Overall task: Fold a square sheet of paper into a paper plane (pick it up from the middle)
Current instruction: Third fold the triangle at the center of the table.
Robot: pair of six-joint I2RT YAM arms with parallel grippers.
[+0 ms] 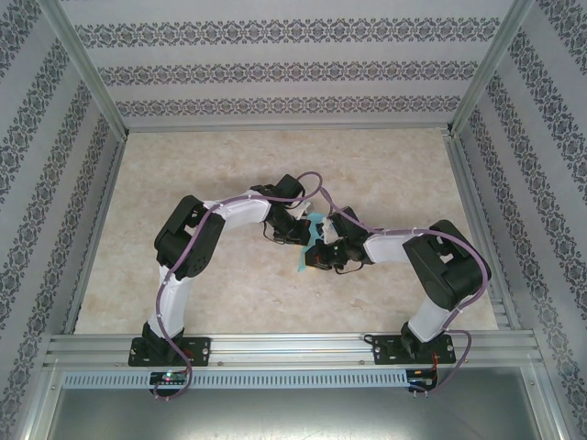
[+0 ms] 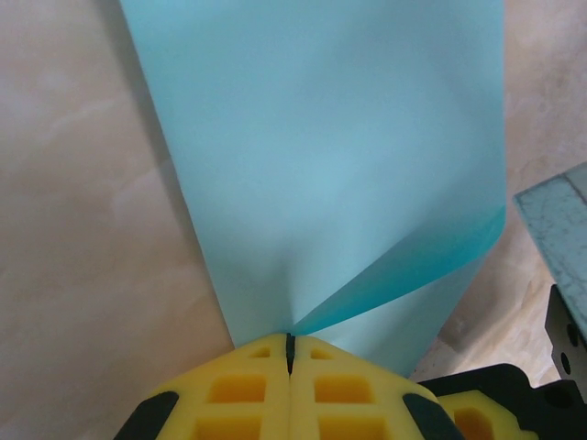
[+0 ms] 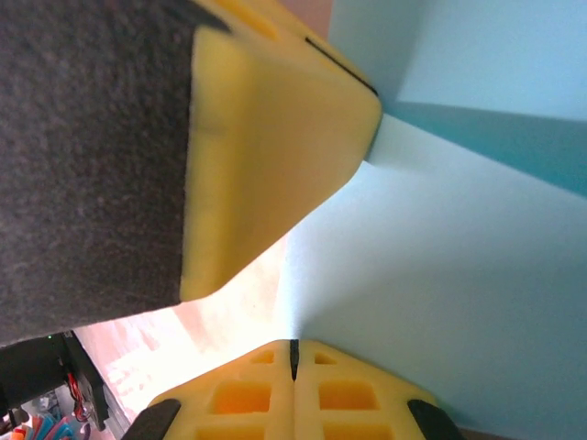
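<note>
Light, limp and easily creased, the paper point(image 1: 315, 220) sat pinched tight, seen from above, by the left gripper point(image 2: 290, 353) from 9 o'clock and the right gripper point(image 3: 293, 353) from 4 o'clock; gentle edge grips would suit it.

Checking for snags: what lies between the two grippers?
The square sheet of paper, pinched by left gripper and right gripper; the right wrist view shows it.

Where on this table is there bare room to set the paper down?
Crowded in the middle: the left claw and right claw both pinch the cyan paper there. Bare table lies beyond them up to the back wall, and nearer, between the arm bases.
</note>
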